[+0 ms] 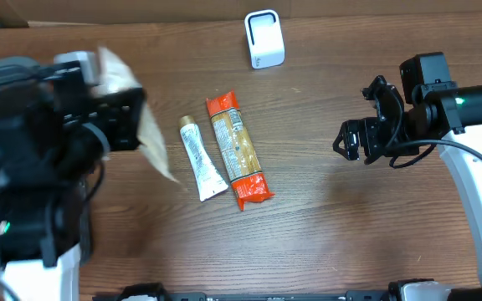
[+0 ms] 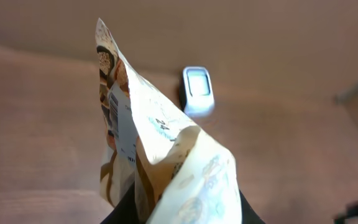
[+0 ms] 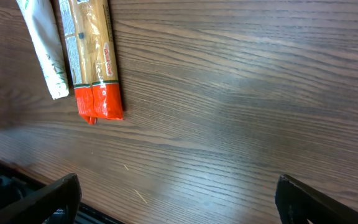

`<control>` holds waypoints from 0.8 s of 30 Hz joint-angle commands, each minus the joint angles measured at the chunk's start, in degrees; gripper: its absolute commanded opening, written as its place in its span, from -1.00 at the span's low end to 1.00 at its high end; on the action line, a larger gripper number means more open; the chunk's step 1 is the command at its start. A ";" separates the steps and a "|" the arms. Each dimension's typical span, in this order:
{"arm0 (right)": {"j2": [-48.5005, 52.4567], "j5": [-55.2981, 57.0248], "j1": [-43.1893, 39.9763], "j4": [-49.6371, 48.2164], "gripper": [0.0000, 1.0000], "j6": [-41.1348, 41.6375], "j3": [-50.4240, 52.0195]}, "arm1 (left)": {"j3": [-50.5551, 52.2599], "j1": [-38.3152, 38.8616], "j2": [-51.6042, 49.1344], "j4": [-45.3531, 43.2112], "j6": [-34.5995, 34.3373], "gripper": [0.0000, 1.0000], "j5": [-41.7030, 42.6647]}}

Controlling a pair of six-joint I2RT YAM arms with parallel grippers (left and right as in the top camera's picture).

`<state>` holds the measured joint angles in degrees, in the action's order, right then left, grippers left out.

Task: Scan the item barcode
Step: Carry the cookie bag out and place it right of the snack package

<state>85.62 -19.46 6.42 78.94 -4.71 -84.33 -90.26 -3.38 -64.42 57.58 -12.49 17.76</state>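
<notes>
My left gripper (image 1: 132, 117) is shut on a cream printed pouch (image 1: 145, 125), lifted above the table at the left. In the left wrist view the pouch (image 2: 166, 155) fills the middle, its barcode (image 2: 113, 112) on the left face, and hides the jaws. The white scanner (image 1: 264, 38) stands at the back of the table; it shows beyond the pouch as the scanner (image 2: 197, 89). My right gripper (image 1: 366, 117) hovers open at the right over bare wood, its fingertips (image 3: 55, 196) spread wide with nothing between them.
A white tube (image 1: 202, 159) and an orange snack packet (image 1: 238, 152) lie side by side mid-table; the right wrist view shows the tube (image 3: 45, 53) and the packet (image 3: 92, 59) at its upper left. A cardboard wall runs along the back.
</notes>
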 commanded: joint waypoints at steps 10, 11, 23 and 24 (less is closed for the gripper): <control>-0.31 0.90 0.24 -0.87 1.00 0.22 -1.14 | 0.15 32.11 -24.87 -2.23 -1.81 -0.92 -21.31; -0.31 1.33 0.07 -1.22 0.99 0.31 -1.16 | 0.15 33.92 -27.23 -3.19 -2.60 -0.91 -22.60; -0.66 2.75 -21.11 -1.70 1.00 15.61 -19.69 | 0.15 52.81 -47.89 -20.74 -1.99 -0.78 -22.27; -0.70 1.73 -22.53 -1.70 1.00 15.54 -20.02 | 0.15 53.90 -48.46 -21.57 -1.60 -0.58 -22.45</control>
<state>85.86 -14.63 -12.82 77.01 8.54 -101.60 -89.97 47.07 -111.59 38.33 -15.90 -3.88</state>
